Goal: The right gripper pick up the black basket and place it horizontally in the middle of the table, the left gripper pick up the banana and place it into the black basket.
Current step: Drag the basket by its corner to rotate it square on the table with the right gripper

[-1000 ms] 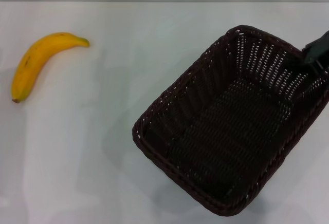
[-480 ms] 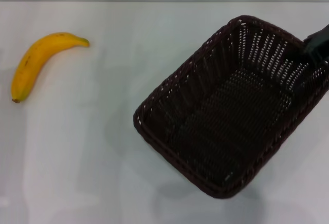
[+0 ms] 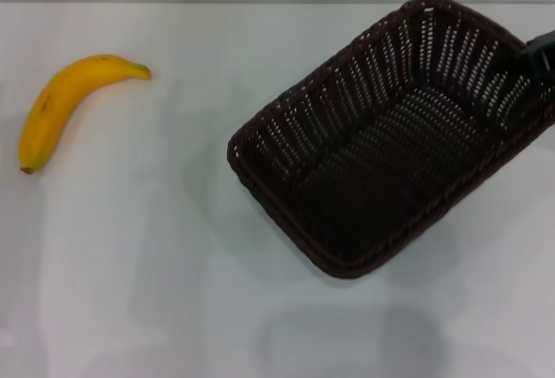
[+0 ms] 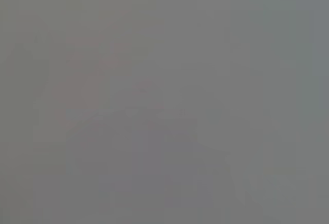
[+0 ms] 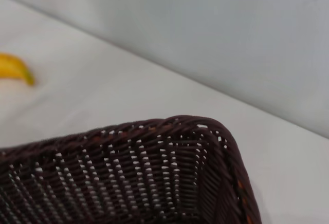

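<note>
The black basket (image 3: 347,92) hangs tilted above the white table (image 3: 130,265) on the right of the head view, with its shadow on the tabletop below it. My right gripper (image 3: 539,55) is shut on the basket's far right rim and only partly shows at the picture's edge. The right wrist view shows the basket's woven rim and inner wall (image 5: 128,183) close up. The yellow banana (image 3: 61,105) lies on the table at the far left; its tip also shows in the right wrist view (image 5: 13,69). The left gripper is out of view, and the left wrist view is plain grey.
A pale wall (image 5: 205,29) runs along the table's far edge. Bare white tabletop lies between the banana and the basket and along the front.
The basket has risen and moved toward the far right, turning so its long side lies more level. Its shadow has dropped away below it. The banana has not moved.
</note>
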`<state>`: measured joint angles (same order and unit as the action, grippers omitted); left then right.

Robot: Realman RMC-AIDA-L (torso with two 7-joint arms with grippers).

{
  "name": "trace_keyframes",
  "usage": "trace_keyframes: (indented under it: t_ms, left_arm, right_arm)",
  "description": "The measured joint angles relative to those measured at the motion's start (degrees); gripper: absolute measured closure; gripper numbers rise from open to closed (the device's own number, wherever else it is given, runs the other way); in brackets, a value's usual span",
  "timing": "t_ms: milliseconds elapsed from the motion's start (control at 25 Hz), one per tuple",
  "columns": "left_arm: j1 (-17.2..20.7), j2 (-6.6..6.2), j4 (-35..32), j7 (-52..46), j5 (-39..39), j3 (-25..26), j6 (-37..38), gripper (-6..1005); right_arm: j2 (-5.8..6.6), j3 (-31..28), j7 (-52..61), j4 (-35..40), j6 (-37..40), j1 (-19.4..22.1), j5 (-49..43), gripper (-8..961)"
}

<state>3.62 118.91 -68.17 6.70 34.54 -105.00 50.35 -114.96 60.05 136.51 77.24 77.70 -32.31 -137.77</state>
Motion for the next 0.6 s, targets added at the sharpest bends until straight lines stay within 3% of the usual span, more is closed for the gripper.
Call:
trace_keyframes:
  t_ms: [600]
  left_arm:
    - [0.0,-0.09,0.0,-1.6,-0.6,0.3,-0.1,213]
  right_arm:
    - [-0.14,-1.2,14.6,5.1,0.0,3.9,0.3,779]
